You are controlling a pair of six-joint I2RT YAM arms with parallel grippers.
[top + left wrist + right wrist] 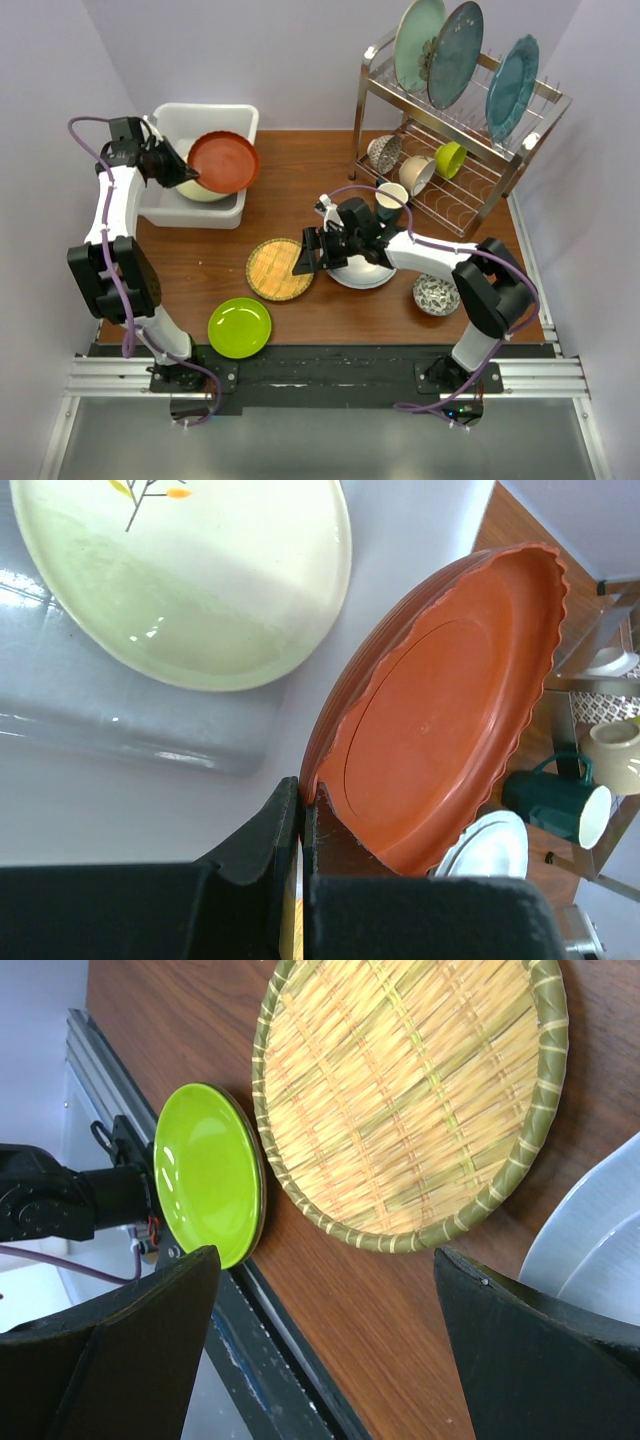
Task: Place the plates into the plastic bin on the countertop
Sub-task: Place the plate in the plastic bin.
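My left gripper (190, 176) is shut on the rim of the red-brown plate (223, 161) and holds it tilted over the white plastic bin (205, 118). In the left wrist view the red-brown plate (450, 700) is pinched between my fingers (262, 835), and a cream plate (190, 580) lies in the bin (100, 780). My right gripper (303, 262) is open and empty, low over the countertop (200, 260) at the right edge of the woven yellow plate (279, 269). The woven plate (410, 1100) and the lime green plate (207, 1172) show in the right wrist view. A white plate (362, 271) lies under my right arm.
A steel wire rack (455, 150) at the back right holds teal and blue-grey plates (438, 50), bowls and cups. A dark green mug (390, 200) stands by the rack. A small patterned bowl (437, 294) sits at the right. The lime green plate (240, 327) lies near the front edge.
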